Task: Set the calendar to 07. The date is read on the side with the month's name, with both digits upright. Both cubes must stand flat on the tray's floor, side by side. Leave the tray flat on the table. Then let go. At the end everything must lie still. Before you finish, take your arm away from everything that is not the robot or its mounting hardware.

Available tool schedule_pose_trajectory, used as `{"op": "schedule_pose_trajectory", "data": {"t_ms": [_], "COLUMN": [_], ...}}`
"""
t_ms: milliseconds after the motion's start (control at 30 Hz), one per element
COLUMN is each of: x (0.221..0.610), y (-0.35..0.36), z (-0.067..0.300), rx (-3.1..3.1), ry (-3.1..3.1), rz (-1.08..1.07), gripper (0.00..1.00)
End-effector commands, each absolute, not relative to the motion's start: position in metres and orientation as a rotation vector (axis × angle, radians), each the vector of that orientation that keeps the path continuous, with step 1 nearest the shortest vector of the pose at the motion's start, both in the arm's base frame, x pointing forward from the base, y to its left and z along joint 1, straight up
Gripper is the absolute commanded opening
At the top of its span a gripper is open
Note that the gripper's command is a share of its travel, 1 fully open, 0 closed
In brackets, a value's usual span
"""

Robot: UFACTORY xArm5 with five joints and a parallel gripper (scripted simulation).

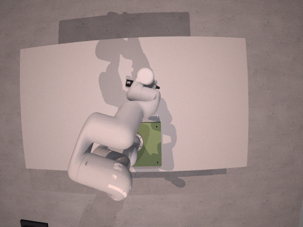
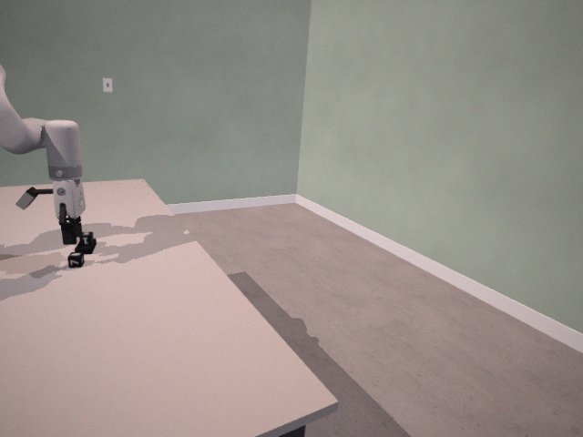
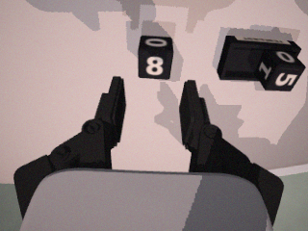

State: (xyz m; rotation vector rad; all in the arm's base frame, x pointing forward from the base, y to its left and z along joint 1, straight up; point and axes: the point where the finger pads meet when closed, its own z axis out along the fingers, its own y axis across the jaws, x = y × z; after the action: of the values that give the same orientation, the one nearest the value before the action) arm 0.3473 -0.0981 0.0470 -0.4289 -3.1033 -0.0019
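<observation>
End effector (image 2: 71, 231) (image 3: 153, 92) hangs over the bench (image 1: 203, 97) (image 2: 188, 329) (image 3: 43, 120), fingers partway apart, nothing btwn them. Loose cube (image 2: 76, 259) (image 3: 155, 58) sits on the bench just beside the tray, w/ an 8 and a 0 showing in the wrist view and what looks like a 7 in the exterior view. Calendar tray (image 2: 85, 247) (image 3: 238, 59) is on the bench too; the other cube (image 1: 129, 83) (image 2: 86, 238) (image 3: 284, 72) is at one end of it, 5, 0 and 1 visible. Whether that one is fully flat on the tray floor: can't tell.

Risks, my read: fingers coming down off-centre could clip the loose cube's top edge and tip or spin it, losing the known faces. A wide finger swinging near the tray could shove it or knock the 5/0/1 cube out. Wrong turn = digit sideways or upside down, or 7 on the wrong side re: the month name. Tight slot: cube may catch on the tray wall or its neighbour and end up tilted; early release then = no flat seat.
</observation>
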Motion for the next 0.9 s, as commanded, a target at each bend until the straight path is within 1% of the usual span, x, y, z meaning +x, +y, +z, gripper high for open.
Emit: {"op": "schedule_pose_trajectory", "data": {"t_ms": [0, 533, 867], "x": [0.349, 0.348, 0.348], "y": [-0.098, -0.098, -0.098], "z": [0.041, 0.022, 0.016], "rx": [-0.429, -0.429, -0.429], "ry": [-3.107, -3.107, -3.107], "rz": [-0.001, -0.001, -0.001], "gripper": [0.49, 0.49, 0.49]}}
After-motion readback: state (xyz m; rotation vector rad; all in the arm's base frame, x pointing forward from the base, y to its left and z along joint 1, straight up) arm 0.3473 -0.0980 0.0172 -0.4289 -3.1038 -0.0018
